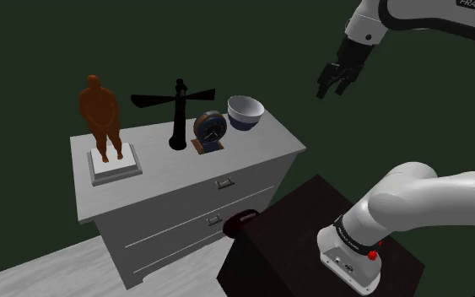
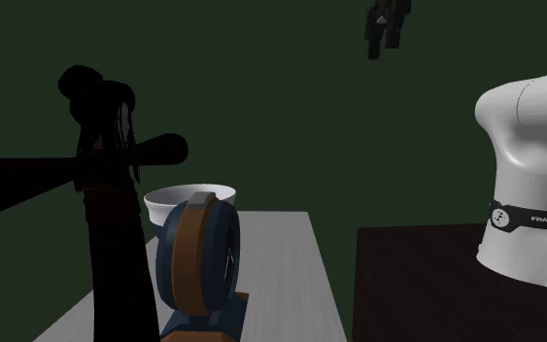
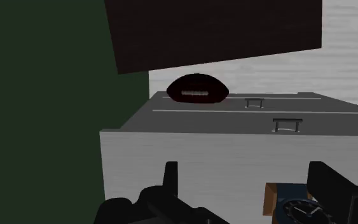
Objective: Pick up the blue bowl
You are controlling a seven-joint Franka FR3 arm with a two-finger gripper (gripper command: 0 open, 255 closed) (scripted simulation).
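- Gripper [image 1: 337,80], all-black, two-fingered: spread and empty, hanging high and well apart from your target, ready for an approach.
- Blue bowl with white inside [image 1: 245,110] sits upright on the grey drawer chest [image 1: 168,177], at a corner just beside the round blue-and-brown clock [image 1: 210,131], so you should probably come down on the rim side away from the clock.

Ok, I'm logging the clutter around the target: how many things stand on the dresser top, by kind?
Brown figurine: 1
Black crossbar ornament: 1
Clock: 1
Bowl: 1
Total: 4
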